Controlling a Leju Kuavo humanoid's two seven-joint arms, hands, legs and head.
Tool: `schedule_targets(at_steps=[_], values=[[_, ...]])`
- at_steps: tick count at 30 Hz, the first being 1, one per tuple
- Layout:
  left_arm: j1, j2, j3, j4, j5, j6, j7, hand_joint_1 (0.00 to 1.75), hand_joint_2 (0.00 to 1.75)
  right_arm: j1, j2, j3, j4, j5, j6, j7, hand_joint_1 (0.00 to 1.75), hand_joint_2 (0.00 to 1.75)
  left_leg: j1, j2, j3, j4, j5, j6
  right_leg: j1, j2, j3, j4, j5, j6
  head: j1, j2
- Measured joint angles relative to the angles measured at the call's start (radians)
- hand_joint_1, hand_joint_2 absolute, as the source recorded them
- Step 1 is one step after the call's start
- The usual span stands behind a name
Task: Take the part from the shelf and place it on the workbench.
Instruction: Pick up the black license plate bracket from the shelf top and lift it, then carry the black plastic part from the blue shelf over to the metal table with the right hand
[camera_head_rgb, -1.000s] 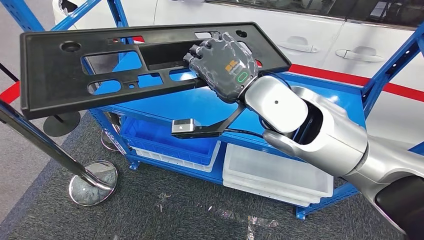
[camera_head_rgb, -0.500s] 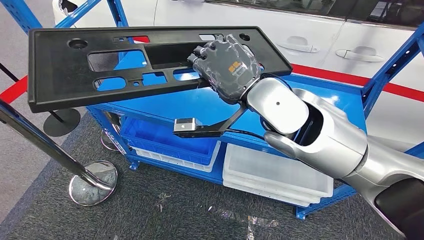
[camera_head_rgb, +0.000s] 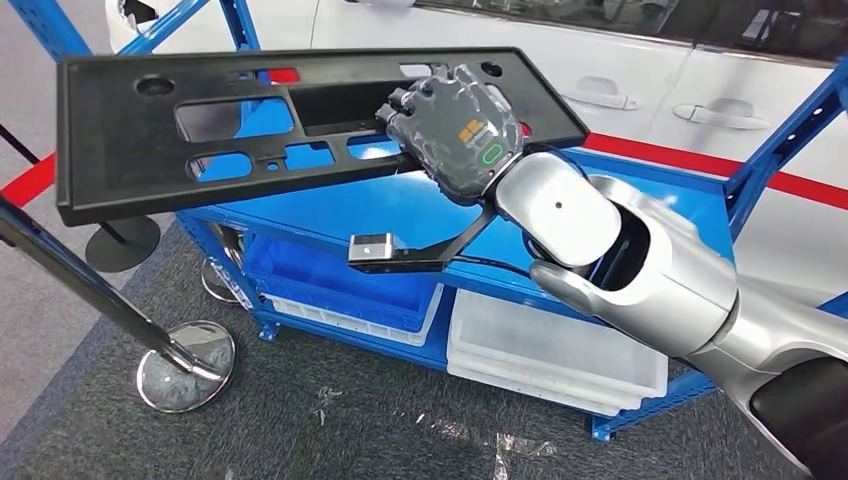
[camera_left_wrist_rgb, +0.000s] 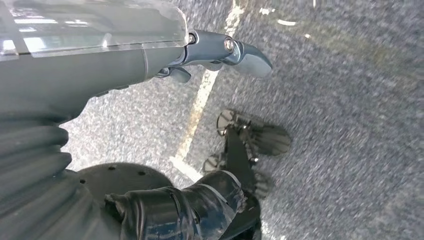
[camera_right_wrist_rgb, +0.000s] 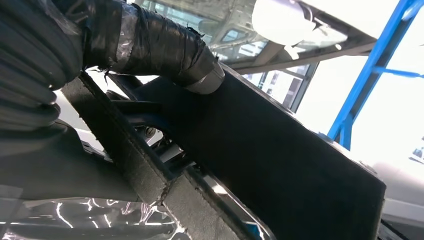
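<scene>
While the right hand (camera_head_rgb: 460, 135) grips it near its right end, one long black part (camera_head_rgb: 130, 150) hangs in the air across the upper left and centre of the head view, tilted a little and lifted clear of the blue shelf (camera_head_rgb: 400, 215) beneath it. Fingers of that hand reach over the part's near edge, with the palm cover lying on its top face. One round hole sits near the part's left end, and several longer cut-outs run along its middle, blue showing through them. From the right wrist camera, the thumb (camera_right_wrist_rgb: 165, 47) wrapped in dark tape presses against the part's black face.

On the lower level of the shelf rest stacked bins: a blue bin (camera_head_rgb: 330, 285) on a white one at lower centre and a stack of white bins (camera_head_rgb: 560, 350) just beside it to the right. One chrome stanchion (camera_head_rgb: 185, 365) stands on the dark carpet at lower left, and one white car (camera_head_rgb: 620, 70) fills the upper right behind the shelf.

Seen by the left wrist camera, the left hand (camera_left_wrist_rgb: 150, 60) hangs over grey floor holding nothing, one finger stretched straight out.
</scene>
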Motion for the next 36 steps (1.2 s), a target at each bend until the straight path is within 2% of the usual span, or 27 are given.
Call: schedule_targets(at_steps=[2,3,4,5,6,7,8,10,13,15,17,18,19,20,22,24,27,29,30,32,33,34,35,36], values=[[-0.001,0.000,0.000,0.000,0.000,0.000,-0.001,0.00,1.75,0.001,0.000,0.000,0.000,0.000,0.003,-0.002,1.75,1.75,0.001,0.001,0.002,0.000,-0.001,0.002,-0.002,0.000,-0.071,0.126,-0.044,0.003,0.002,0.000],[-0.001,0.000,0.000,0.000,-0.001,0.001,-0.001,0.00,1.75,0.003,0.000,0.001,0.000,0.000,0.005,-0.003,1.75,1.75,0.001,0.001,0.002,0.001,-0.003,0.001,-0.004,-0.001,-0.096,0.161,-0.045,0.004,0.002,0.000],[-0.001,0.001,0.000,0.000,-0.001,0.001,-0.002,0.00,1.75,0.005,0.000,0.001,0.000,0.000,0.006,-0.004,1.75,1.75,0.002,0.000,0.004,0.003,-0.006,-0.001,-0.007,-0.001,-0.101,0.156,-0.024,0.005,0.002,0.000],[-0.001,0.001,0.000,0.000,-0.002,0.002,-0.002,0.00,1.75,0.005,0.000,0.001,0.000,0.000,0.006,-0.004,1.75,1.75,0.003,-0.002,0.005,0.007,-0.010,-0.004,-0.009,-0.002,-0.087,0.113,0.014,0.005,0.002,0.000],[0.000,0.001,0.000,0.000,-0.002,0.002,-0.002,0.00,1.75,0.004,0.000,0.001,0.001,0.000,0.006,-0.004,1.75,1.75,0.005,-0.004,0.007,0.012,-0.015,-0.009,-0.011,-0.003,-0.062,0.047,0.052,0.004,0.002,0.000],[0.000,0.001,0.000,0.000,-0.002,0.003,-0.003,0.00,1.75,0.003,0.000,0.001,0.001,0.000,0.006,-0.004,1.75,1.75,0.006,-0.005,0.006,0.017,-0.020,-0.014,-0.011,-0.003,-0.036,-0.012,0.078,0.003,0.003,0.000],[0.000,0.001,0.000,0.000,-0.003,0.004,-0.004,0.00,1.75,0.001,0.000,0.001,0.001,0.000,0.006,-0.004,1.75,1.75,0.005,-0.006,0.004,0.022,-0.024,-0.020,-0.010,-0.003,-0.017,-0.055,0.092,0.000,0.003,0.000],[-0.001,0.001,0.000,0.000,-0.003,0.005,-0.007,0.00,1.75,-0.001,0.000,0.001,0.002,0.000,0.007,-0.005,1.75,1.75,0.003,-0.006,0.000,0.023,-0.025,-0.033,-0.003,-0.001,-0.007,-0.077,0.089,-0.007,0.001,0.000],[0.000,0.000,0.000,0.000,-0.003,0.005,-0.010,0.00,1.75,-0.001,-0.002,0.001,0.003,0.000,0.009,-0.004,1.75,1.75,0.005,-0.004,-0.002,0.030,-0.036,-0.050,-0.007,0.001,-0.001,-0.089,0.093,-0.023,-0.001,0.000],[-0.001,0.000,0.000,0.000,-0.003,0.005,-0.011,0.00,1.75,-0.003,-0.002,0.001,0.003,0.000,0.010,-0.004,1.75,1.75,0.007,-0.002,-0.038,0.107,-0.078,-0.058,-0.011,0.000,0.008,-0.097,0.094,-0.033,-0.005,0.000],[-0.002,0.000,-0.001,0.000,-0.003,0.005,-0.011,0.00,1.75,-0.002,-0.002,0.002,0.003,0.000,0.011,-0.004,1.75,1.75,0.008,-0.001,-0.104,0.232,-0.125,-0.063,-0.009,0.000,0.012,-0.097,0.091,-0.039,-0.006,0.000],[-0.002,0.000,-0.002,0.000,-0.003,0.005,-0.011,0.00,1.75,0.000,-0.002,0.002,0.003,0.000,0.012,-0.005,1.75,1.75,0.008,-0.001,-0.130,0.274,-0.132,-0.064,-0.008,0.000,0.014,-0.097,0.090,-0.041,-0.006,0.000],[-0.001,0.000,-0.002,0.000,-0.003,0.005,-0.011,0.00,1.75,0.001,-0.002,0.003,0.004,0.000,0.012,-0.005,1.75,1.75,0.009,-0.001,-0.142,0.285,-0.122,-0.064,-0.007,0.001,0.015,-0.096,0.088,-0.042,-0.006,0.000],[0.000,0.000,-0.002,0.000,-0.003,0.005,-0.011,0.00,1.75,0.002,-0.002,0.003,0.004,0.000,0.013,-0.005,1.75,1.75,0.009,-0.001,-0.135,0.258,-0.094,-0.064,-0.007,0.003,0.017,-0.095,0.085,-0.041,-0.006,0.000],[0.000,0.001,-0.002,0.000,-0.003,0.005,-0.011,0.00,1.75,0.002,-0.002,0.003,0.004,0.000,0.013,-0.005,1.75,1.75,0.008,-0.001,-0.086,0.139,-0.025,-0.060,-0.008,0.005,0.021,-0.091,0.078,-0.036,-0.006,0.000],[-0.002,0.001,-0.002,0.000,-0.002,0.003,-0.011,0.00,1.75,0.001,-0.002,0.003,0.004,0.000,0.013,-0.005,1.75,1.75,0.005,-0.002,-0.046,0.050,0.003,-0.053,-0.004,0.007,0.020,-0.085,0.071,-0.026,-0.006,0.000],[-0.003,0.000,-0.002,0.000,-0.002,-0.003,-0.015,0.00,1.75,0.000,-0.002,0.003,0.005,0.000,0.013,-0.006,1.75,1.75,0.003,-0.005,-0.040,0.034,0.001,-0.036,0.000,0.006,0.017,-0.086,0.069,-0.014,-0.006,0.000],[-0.002,0.000,-0.002,0.000,-0.002,-0.007,-0.020,0.00,1.75,0.000,-0.002,0.003,0.005,0.000,0.013,-0.006,1.75,1.75,0.005,-0.005,-0.036,0.030,0.003,-0.024,-0.001,0.003,0.006,-0.058,0.048,-0.007,-0.005,0.000],[-0.002,0.000,-0.002,0.000,-0.003,-0.008,-0.022,0.00,1.75,0.000,-0.002,0.003,0.005,0.000,0.012,-0.006,1.75,1.75,0.006,-0.005,-0.034,0.028,0.003,-0.018,-0.001,0.002,-0.014,-0.016,0.024,-0.004,-0.004,0.000],[-0.002,0.000,-0.002,0.000,-0.004,-0.009,-0.027,0.00,1.75,0.003,-0.002,0.003,0.005,0.000,0.012,-0.006,1.75,1.75,0.003,-0.005,-0.032,0.027,0.001,-0.011,0.000,0.000,-0.075,0.109,-0.030,-0.002,-0.003,0.000],[-0.002,0.000,-0.002,0.000,-0.004,-0.009,-0.028,0.00,1.75,0.006,-0.002,0.004,0.005,0.000,0.012,-0.006,1.75,1.75,0.000,-0.005,-0.031,0.028,0.000,-0.009,0.001,0.000,-0.104,0.162,-0.044,-0.003,-0.004,0.000],[-0.002,0.000,-0.002,0.000,-0.004,-0.009,-0.029,0.00,1.75,0.009,-0.002,0.004,0.006,0.000,0.012,-0.006,1.75,1.75,-0.002,-0.005,-0.030,0.028,-0.001,-0.007,0.002,0.000,-0.121,0.188,-0.043,-0.005,-0.004,0.000],[-0.002,0.000,-0.002,0.000,-0.004,-0.009,-0.029,0.00,1.75,0.010,-0.002,0.004,0.006,0.000,0.012,-0.006,1.75,1.75,-0.006,-0.006,-0.028,0.028,-0.002,-0.005,0.004,0.000,-0.119,0.176,-0.023,-0.009,-0.004,0.000],[-0.002,0.000,-0.002,0.000,-0.004,-0.009,-0.028,0.00,1.75,0.011,-0.002,0.004,0.006,0.000,0.012,-0.007,1.75,1.75,-0.009,-0.008,-0.025,0.028,-0.003,-0.004,0.008,0.000,-0.097,0.126,0.012,-0.017,-0.004,0.000]])
